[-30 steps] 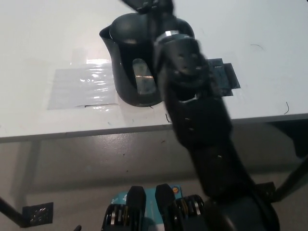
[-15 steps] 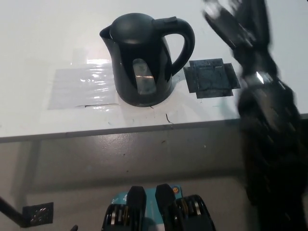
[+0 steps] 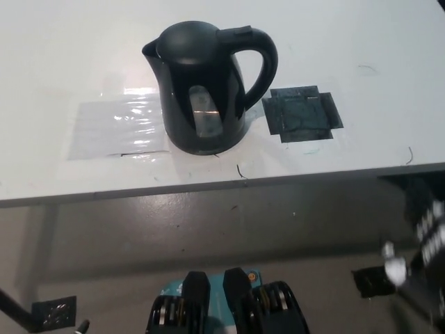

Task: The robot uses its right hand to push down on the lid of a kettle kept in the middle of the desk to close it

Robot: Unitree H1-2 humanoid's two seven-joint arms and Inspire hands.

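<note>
Head view: right arm [image 3: 424, 257] has withdrawn to 4 o'clock, robot hand state indeterminable. Kettle [image 3: 205, 87] lid [image 3: 189, 38] sits closed; task appears complete.

Black kettle [image 3: 203, 83] upright on white desk [image 3: 62, 56], lid [image 3: 188, 39] closed, handle pointing right

Kettle [image 3: 203, 90] upright near the middle of the worktop [image 3: 55, 42], lid [image 3: 186, 40] down, spout to picture left and handle [image 3: 261, 59] to picture right. Plastic sheet [image 3: 117, 126] flat just left of it, taped patch [image 3: 302, 113] just right. Right arm [image 3: 424, 268] low at picture's right edge, below the worktop's front edge, well apart from all.
</note>
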